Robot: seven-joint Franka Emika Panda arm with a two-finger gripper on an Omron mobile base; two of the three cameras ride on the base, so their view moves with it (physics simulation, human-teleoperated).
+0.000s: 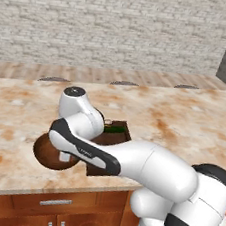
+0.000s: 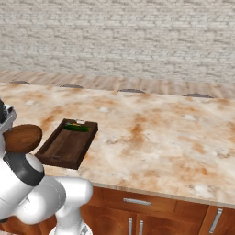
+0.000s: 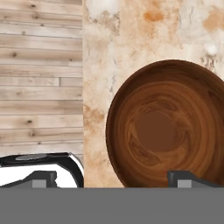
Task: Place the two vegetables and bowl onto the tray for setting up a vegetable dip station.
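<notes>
On tray [image 2: 64, 149]: cucumber [image 2: 76, 128]; bowl [image 3: 168, 127] empty.

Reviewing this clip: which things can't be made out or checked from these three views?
- Gripper: left base view, behind the arm's own links; hand view shows just the fingertips, so open or shut cannot be told.
- Bowl: right side cut by the hand view's edge; partly covered by the arm in both base views.
- Carrot: not identifiable; only the cucumber is visible on the tray.
- Tray: near half hidden by the arm, left base view.

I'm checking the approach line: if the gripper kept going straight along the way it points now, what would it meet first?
Most likely the bowl: its open inside lies directly ahead of the gripper, though depth is unclear.
</notes>
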